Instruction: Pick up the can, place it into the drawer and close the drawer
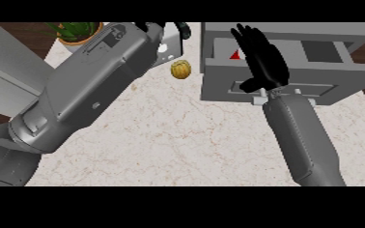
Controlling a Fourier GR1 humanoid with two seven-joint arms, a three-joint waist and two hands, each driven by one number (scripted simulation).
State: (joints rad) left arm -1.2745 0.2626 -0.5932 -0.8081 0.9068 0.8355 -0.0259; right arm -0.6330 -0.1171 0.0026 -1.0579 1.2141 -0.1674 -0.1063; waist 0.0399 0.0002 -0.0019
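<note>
Two hands work over a pale marbled surface (178, 135). At far left a potted plant (75, 31) stands at the back edge, out of the way. The left hand (183, 30) is at the top, at the end of a long forearm slanting up from the lower left. It is mostly hidden, so I cannot tell whether it is open or closed.

Beside it a small yellow ball (180, 69) lies loose, just left of the drawer (221, 87), which is pulled out toward the robot to take the can (235, 54). Only a red sliver shows inside.

The right hand (265, 60) lies over the drawer with its fingers (246, 36) straight and gripping nothing. The can is not yet placed, so placing it and closing the drawer remain.
</note>
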